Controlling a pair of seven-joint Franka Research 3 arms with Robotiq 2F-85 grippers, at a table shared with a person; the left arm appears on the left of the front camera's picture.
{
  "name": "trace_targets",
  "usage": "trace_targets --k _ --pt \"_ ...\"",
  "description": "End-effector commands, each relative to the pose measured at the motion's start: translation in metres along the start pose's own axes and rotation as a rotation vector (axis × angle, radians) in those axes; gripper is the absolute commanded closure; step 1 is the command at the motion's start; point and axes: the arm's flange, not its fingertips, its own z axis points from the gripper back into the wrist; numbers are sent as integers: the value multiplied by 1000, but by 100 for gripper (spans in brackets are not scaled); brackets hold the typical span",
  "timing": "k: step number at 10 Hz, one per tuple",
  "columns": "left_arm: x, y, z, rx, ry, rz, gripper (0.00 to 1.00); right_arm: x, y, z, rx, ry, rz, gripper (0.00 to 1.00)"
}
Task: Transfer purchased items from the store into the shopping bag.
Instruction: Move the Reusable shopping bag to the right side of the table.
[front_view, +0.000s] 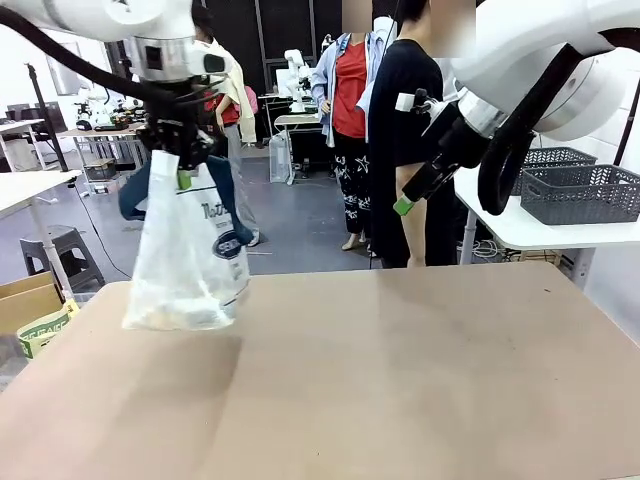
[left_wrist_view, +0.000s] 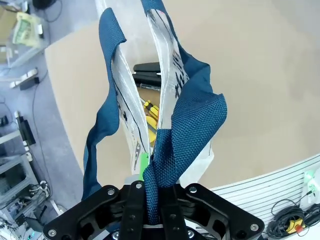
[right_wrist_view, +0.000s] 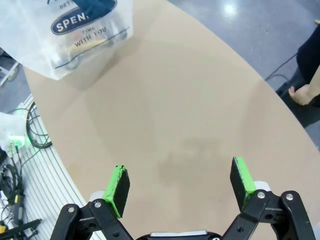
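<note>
Bag hoisted off the table by its straps, second arm standing by.

At about ten o'clock in the front view, the left gripper (front_view: 183, 160) is clenched on the navy strap handles (left_wrist_view: 187, 125) of the shopping bag (front_view: 190, 262), so it hangs clear above the table (front_view: 400, 380) with its mouth gathered upward; the purchased items (left_wrist_view: 151, 114), yellowish, sit at the bottom, probably so nothing spills. At two o'clock the right gripper (right_wrist_view: 180, 185) hovers released and empty, its green pads (right_wrist_view: 119, 186) wide apart, likely ready to assist.

Robotics lab: far robot arms (front_view: 298, 68), worktables (front_view: 300, 120).
</note>
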Motion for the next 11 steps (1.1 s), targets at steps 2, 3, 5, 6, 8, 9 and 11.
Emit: trace_targets --k 2,3,5,6,8,9,11 --pt "-40 30 -23 -25 -108 -38 100 4 0 0 -1 17 -10 0" --pt "-44 35 -30 -28 -113 -23 100 4 0 0 -1 17 -10 0" --pt "-30 27 -27 0 -63 -15 100 4 0 0 -1 17 -10 0" --pt "-30 27 -27 0 -63 -15 100 4 0 0 -1 17 -10 0" --pt "-30 27 -27 0 -63 -15 100 4 0 0 -1 17 -10 0" --pt "-30 27 -27 0 -63 -15 100 4 0 0 -1 17 -10 0" --pt "-30 37 -44 -9 -57 -3 100 4 0 0 -1 17 -10 0"
